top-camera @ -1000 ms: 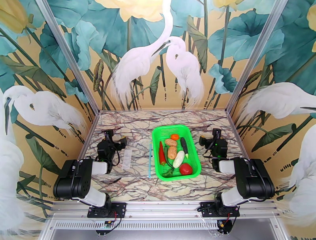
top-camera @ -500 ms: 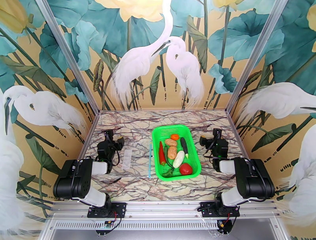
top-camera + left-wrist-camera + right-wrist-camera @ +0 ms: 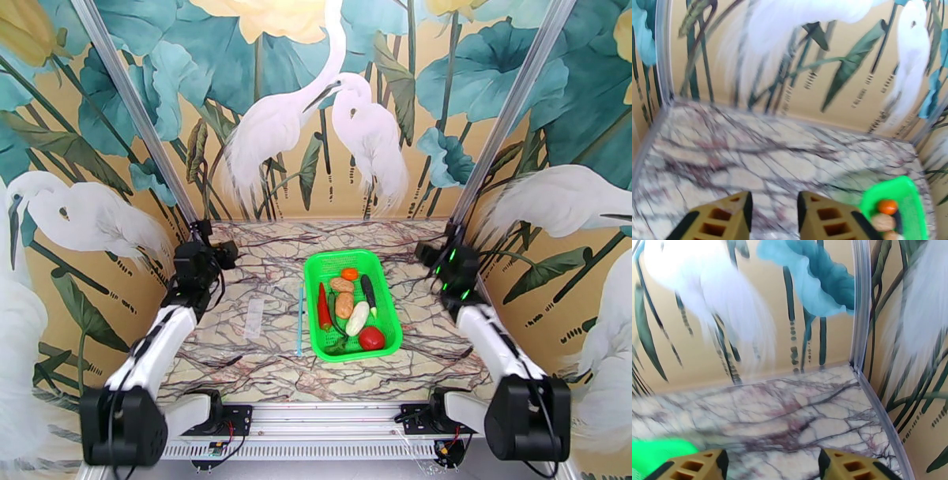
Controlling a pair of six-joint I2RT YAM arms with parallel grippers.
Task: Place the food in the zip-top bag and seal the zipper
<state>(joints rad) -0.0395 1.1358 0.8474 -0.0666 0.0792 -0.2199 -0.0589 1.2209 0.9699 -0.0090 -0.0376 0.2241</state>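
Left gripper (image 3: 773, 199), fingers partly apart and empty, hangs nearer than the wide-open right gripper (image 3: 773, 457) to the zip-top bag (image 3: 265, 312), which lies flat on the desk (image 3: 261, 245) back toward its base and to its right, zipper (image 3: 300, 320) running near-to-far beside the green basket (image 3: 314, 272) of food (image 3: 351, 308).

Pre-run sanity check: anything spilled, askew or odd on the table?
Nothing stands out. The food sits all inside the green basket, none spilled; the zip-top bag lies flat on the table left of it, zipper toward the basket.

Food (image 3: 347, 312) in basket (image 3: 341, 256); zip-top bag (image 3: 276, 316) on table (image 3: 237, 371) just left, seemingly apart.
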